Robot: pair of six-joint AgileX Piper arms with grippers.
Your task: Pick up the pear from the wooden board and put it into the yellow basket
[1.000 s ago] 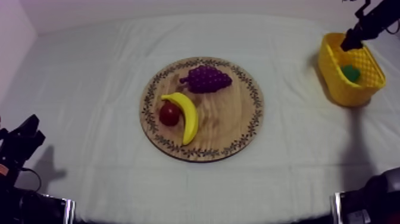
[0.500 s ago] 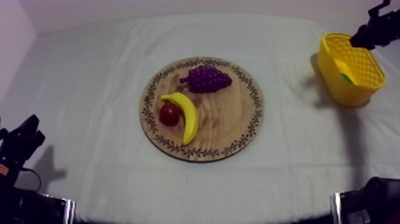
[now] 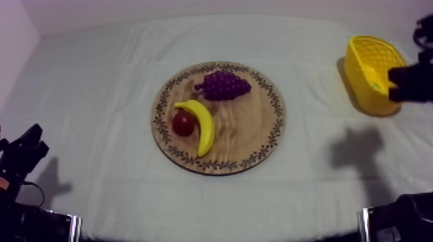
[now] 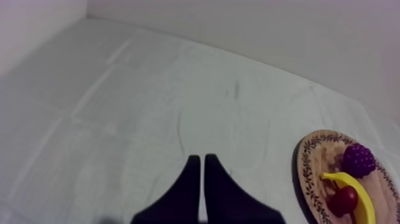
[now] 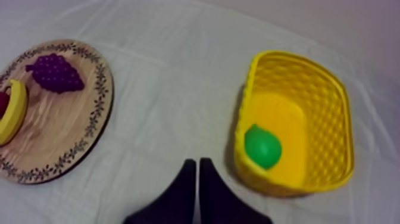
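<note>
The green pear lies inside the yellow basket, against its wall nearest the board. My right gripper is shut on nothing, its fingers together as a narrow wedge, and hangs above the cloth just short of the basket. From above, the right gripper shows as a dark shape over the basket at the far right. The wooden board in the middle carries grapes, a banana and a small red fruit. My left gripper is shut and rests low at the left.
The board with grapes and banana lies a good stretch of bare cloth away from the basket. Off to one side of the left gripper sits the board. The left arm sits by the table's front corner.
My right gripper has gone from open to shut. It has drawn back from over the basket's far rim toward the near side and risen. The pear stays in the basket.
</note>
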